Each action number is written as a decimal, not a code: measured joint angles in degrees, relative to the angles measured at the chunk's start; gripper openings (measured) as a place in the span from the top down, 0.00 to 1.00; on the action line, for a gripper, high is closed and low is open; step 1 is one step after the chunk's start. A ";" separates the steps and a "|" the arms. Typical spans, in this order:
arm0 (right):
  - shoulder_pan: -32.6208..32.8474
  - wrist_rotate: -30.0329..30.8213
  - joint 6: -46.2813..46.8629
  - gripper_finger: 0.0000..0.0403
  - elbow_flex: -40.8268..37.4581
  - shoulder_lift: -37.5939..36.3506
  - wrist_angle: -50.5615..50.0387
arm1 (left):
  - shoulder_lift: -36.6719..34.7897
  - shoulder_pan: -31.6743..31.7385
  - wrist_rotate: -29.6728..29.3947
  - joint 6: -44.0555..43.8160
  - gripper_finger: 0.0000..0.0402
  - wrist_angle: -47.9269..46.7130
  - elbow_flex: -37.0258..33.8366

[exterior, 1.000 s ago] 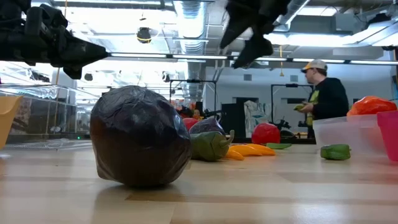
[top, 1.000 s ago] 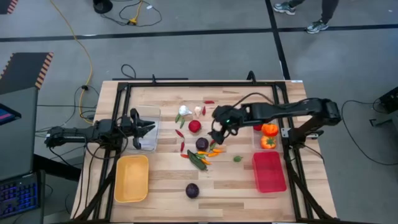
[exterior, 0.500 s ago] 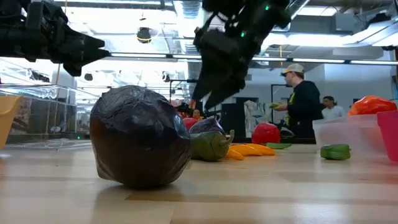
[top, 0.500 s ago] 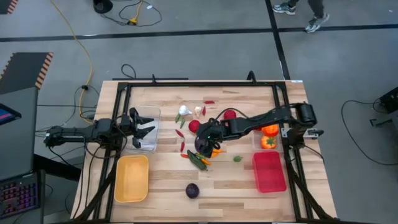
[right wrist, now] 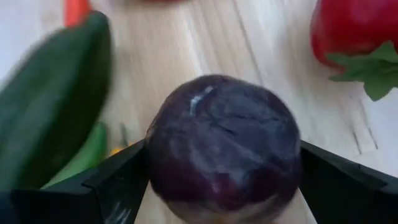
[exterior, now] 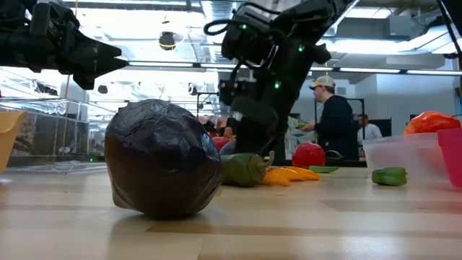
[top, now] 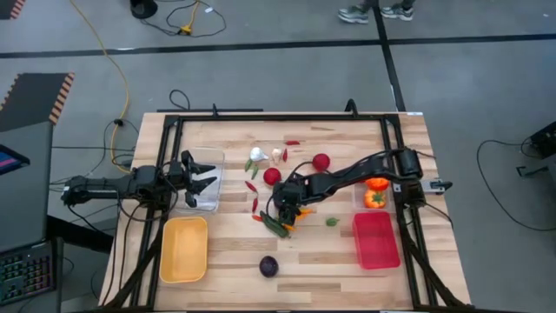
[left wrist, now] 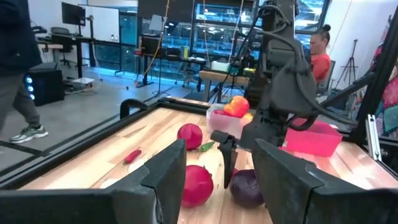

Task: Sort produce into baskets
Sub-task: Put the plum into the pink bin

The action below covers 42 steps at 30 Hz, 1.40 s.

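Note:
A dark purple round [right wrist: 224, 149] lies on the table's middle among chillies [top: 300, 211] and a green vegetable [top: 276, 225]. My right gripper [top: 282, 206] slants down over it, open, with one finger [right wrist: 118, 180] on each side of the round. My left gripper [top: 204, 180] hovers level over the clear basket [top: 208, 161] at the left, open and with nothing between its fingers. A second purple round [top: 268, 266] rests near the front edge. Two red tomatoes [top: 272, 176] [top: 321, 161] and white garlic [top: 258, 155] lie farther back. My right gripper's open fingers stand close against two opposite sides of the purple round [right wrist: 155, 155], slanting down from above and from the table's right. The round rests on the table. Whether the fingers touch it, I cannot tell.
The yellow basket [top: 183, 249] stands front left and the red basket [top: 375, 240] front right. Behind the red one, a clear bin [top: 363, 198] holds orange peppers [top: 376, 183]. A small green piece [top: 331, 222] lies beside the red basket. People stand in the room beyond the table.
My right gripper has come down and toward the table's left and near edge, tipping more steeply downward. It started high above the produce and now has its open fingers around the middle purple round. The round has not moved.

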 joint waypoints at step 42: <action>6.65 -0.08 -1.02 0.25 32.40 -0.49 -48.29 | 0.00 0.00 0.04 0.00 0.57 0.01 0.11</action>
